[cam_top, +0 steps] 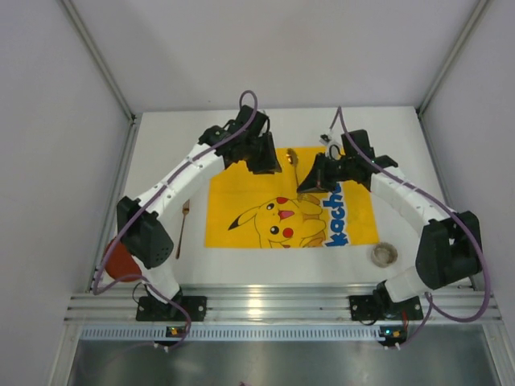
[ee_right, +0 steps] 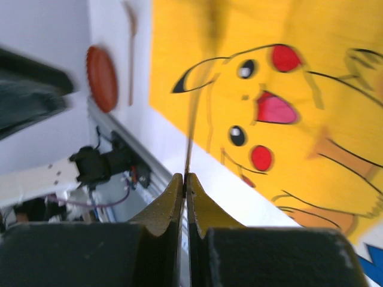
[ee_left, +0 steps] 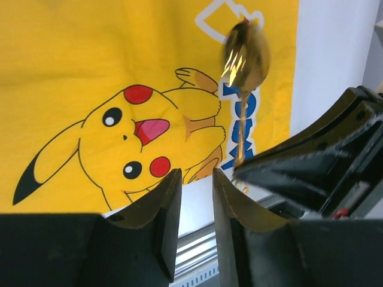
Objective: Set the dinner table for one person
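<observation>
My right gripper (cam_top: 311, 182) is shut on the thin handle of a gold spoon (cam_top: 292, 156) and holds it above the yellow cartoon-print cloth (cam_top: 241, 201) on the white dinner table (cam_top: 402, 145). In the right wrist view the handle (ee_right: 192, 128) runs up from between the closed jaws (ee_right: 185, 178). In the left wrist view the spoon's bowl (ee_left: 246, 55) stands upward, its handle going down into the right gripper (ee_left: 311, 173). My left gripper (cam_top: 264, 163) is open and empty (ee_left: 197, 178), close to the left of the spoon and apart from it.
A gold fork (cam_top: 183, 229) lies on the table left of the cloth, also in the right wrist view (ee_right: 130, 54). A red plate (cam_top: 119, 259) sits at the near left corner (ee_right: 102, 78). A small glass dish (cam_top: 384, 254) sits near right.
</observation>
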Tool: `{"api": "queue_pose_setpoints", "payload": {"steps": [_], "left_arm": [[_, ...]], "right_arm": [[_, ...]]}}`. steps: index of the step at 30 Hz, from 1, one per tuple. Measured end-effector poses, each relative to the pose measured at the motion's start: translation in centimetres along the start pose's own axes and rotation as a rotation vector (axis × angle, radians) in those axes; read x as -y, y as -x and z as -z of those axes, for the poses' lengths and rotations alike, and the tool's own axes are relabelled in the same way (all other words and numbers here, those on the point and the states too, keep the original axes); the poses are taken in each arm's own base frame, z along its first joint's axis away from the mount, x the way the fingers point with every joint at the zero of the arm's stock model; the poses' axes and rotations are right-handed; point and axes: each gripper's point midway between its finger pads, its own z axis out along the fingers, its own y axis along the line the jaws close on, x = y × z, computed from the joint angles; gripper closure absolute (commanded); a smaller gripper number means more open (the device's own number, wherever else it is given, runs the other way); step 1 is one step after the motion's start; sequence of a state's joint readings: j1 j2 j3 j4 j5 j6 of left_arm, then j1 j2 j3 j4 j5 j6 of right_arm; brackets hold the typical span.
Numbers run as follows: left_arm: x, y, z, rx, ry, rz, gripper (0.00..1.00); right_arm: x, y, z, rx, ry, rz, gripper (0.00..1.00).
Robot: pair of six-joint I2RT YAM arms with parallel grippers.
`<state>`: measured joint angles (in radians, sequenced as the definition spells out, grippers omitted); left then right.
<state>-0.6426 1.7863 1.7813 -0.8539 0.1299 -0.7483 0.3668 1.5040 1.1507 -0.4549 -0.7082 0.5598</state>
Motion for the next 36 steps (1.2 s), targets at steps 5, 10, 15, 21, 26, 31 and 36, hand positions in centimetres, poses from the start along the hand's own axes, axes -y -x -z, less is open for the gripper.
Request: {"api": "queue_pose_setpoints", "payload": {"steps": [5, 10, 15, 21, 26, 31, 36], "left_arm": [[-2.8, 0.8, 2.4, 0.073, 0.049, 0.012, 0.19], [-8.6, 1.5, 4.9, 0.133, 0.140, 0.098, 0.06], [-17.6, -0.2, 7.0, 0.153, 0.302, 0.206, 0.07], [-22.0, -4.6, 7.9, 0.105, 0.394, 0.236, 0.07], [-23.1, -6.2, 7.9, 0.083, 0.415, 0.247, 0.07], [-24.5, -6.3, 8.2, 0.087, 0.466, 0.266, 0.07], [-28.0, -6.6, 8.1, 0.052, 0.568, 0.300, 0.08]], "right_arm": [[6.1, 0.3, 2.6, 0.049, -0.143, -0.118, 1.00], [9.7, 0.6, 4.9, 0.067, -0.217, -0.172, 1.00], [13.5, -0.1, 5.1, 0.014, -0.258, -0.268, 1.00], [17.7, -3.0, 3.2, -0.152, -0.296, -0.394, 1.00], [18.4, -3.0, 2.8, -0.194, -0.300, -0.396, 0.95], [20.0, -3.2, 4.1, -0.192, -0.381, -0.409, 0.41], [21.5, -3.8, 5.6, -0.195, -0.469, -0.439, 0.14]]}}
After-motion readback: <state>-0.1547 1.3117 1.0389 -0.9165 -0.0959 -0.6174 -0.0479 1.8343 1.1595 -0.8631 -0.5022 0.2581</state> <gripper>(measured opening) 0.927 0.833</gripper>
